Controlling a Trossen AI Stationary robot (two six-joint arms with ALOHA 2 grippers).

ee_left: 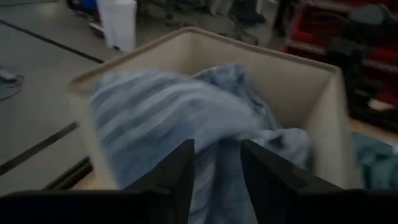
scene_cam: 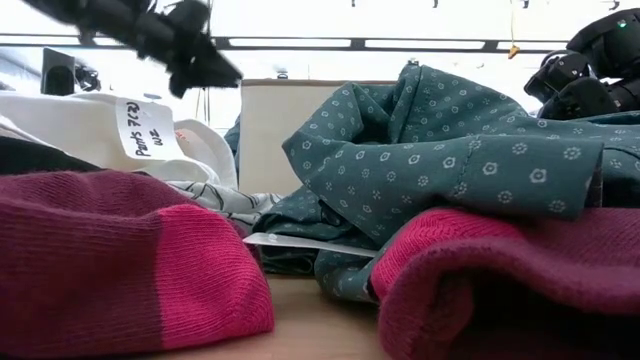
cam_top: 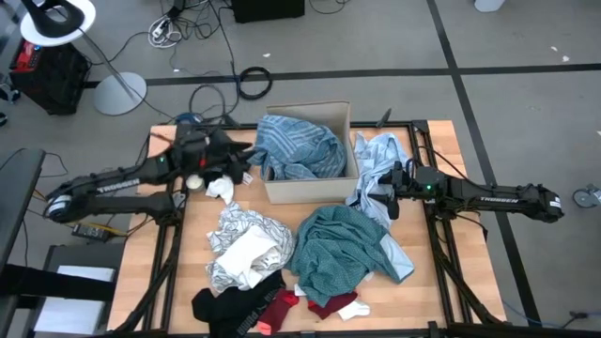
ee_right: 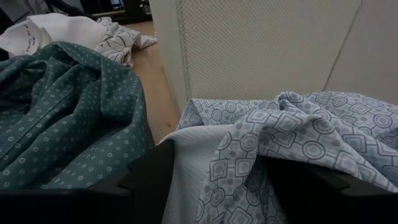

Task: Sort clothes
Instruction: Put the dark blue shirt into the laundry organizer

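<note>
Socks, knit maroon and pink, sit closest at table's front edge. Left gripper reaches level toward box, fingers spread, striped blue garment heaped inside just ahead. Silvery white garment and teal dotted shirt lie crumpled mid-table. Right gripper stretched in low, open around pale blue patterned shirt beside box's right wall.

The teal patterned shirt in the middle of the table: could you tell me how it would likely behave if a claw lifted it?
The teal shirt lies crumpled in soft folds, so it would probably droop and trail rather than hold shape. It looks thin, so likely light. Its edge seems to reach the socks, which it might drag along.
</note>
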